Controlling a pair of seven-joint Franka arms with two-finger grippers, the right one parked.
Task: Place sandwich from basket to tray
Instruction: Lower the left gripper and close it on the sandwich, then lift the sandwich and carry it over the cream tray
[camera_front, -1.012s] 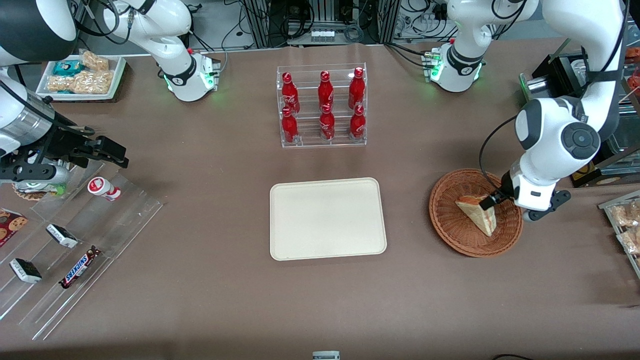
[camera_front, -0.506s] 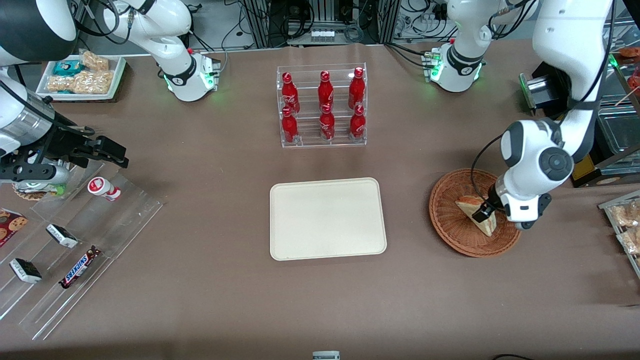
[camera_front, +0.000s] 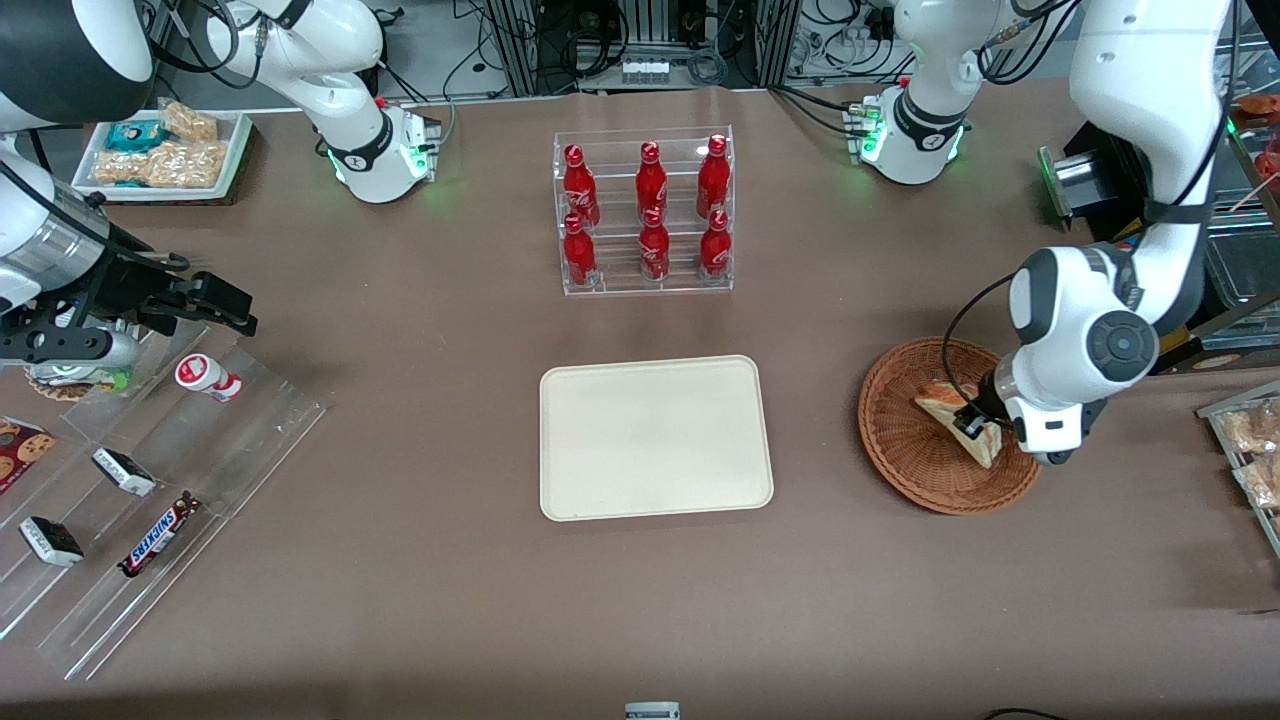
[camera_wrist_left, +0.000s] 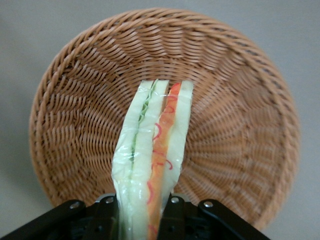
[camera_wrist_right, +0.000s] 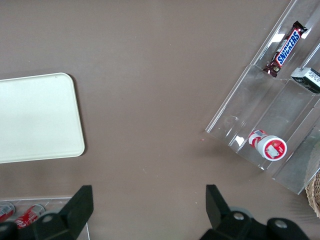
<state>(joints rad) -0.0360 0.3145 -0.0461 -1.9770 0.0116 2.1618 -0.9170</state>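
Lifted slightly since a moment ago, the sandwich now tilts up over the basket, its wedge shifted a little toward the working arm's end of the table, while the gripper has come down to it. A candy bar marked "SNICKERS" lies in the clear rack toward the parked arm's end; six red bottles with white script too small to read stand in a clear stand farther from the front camera than the tray. Bare table separates tray and basket. In the wrist view the jaws are closed on the sandwich, one finger pressing each bread face, with the green and orange filling edge pointing away over the basket.
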